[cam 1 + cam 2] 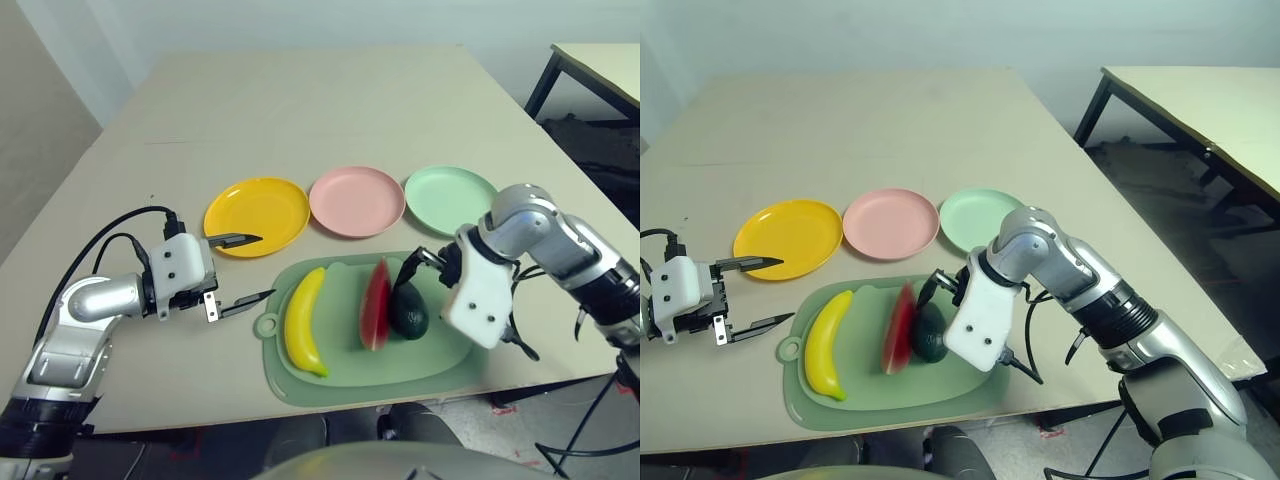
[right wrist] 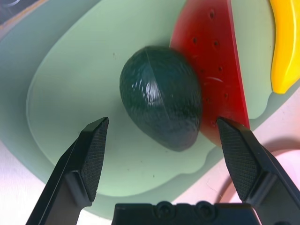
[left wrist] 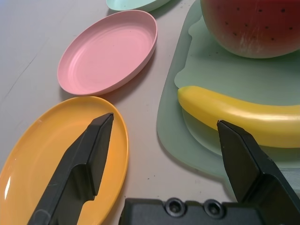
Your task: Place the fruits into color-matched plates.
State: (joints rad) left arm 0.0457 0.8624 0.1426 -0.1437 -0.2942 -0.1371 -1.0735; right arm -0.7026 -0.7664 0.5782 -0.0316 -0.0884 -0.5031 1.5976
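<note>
A yellow banana (image 1: 305, 322), a red watermelon wedge (image 1: 377, 305) and a dark green avocado (image 1: 409, 310) lie side by side on a pale green mat (image 1: 440, 355). Behind the mat stand a yellow-orange plate (image 1: 257, 215), a pink plate (image 1: 356, 200) and a mint green plate (image 1: 450, 198), all bare. My right gripper (image 2: 161, 123) hovers open just behind the avocado (image 2: 161, 96), one finger on either side, touching nothing. My left gripper (image 1: 262, 266) is open and holds nothing, between the yellow-orange plate (image 3: 56, 159) and the banana (image 3: 239, 117).
The tan table (image 1: 300, 110) stretches wide behind the plates. The mat's ring tab (image 1: 266, 325) points toward my left gripper. A second table (image 1: 1200, 95) stands off to the right across a gap, and the near table edge runs just below the mat.
</note>
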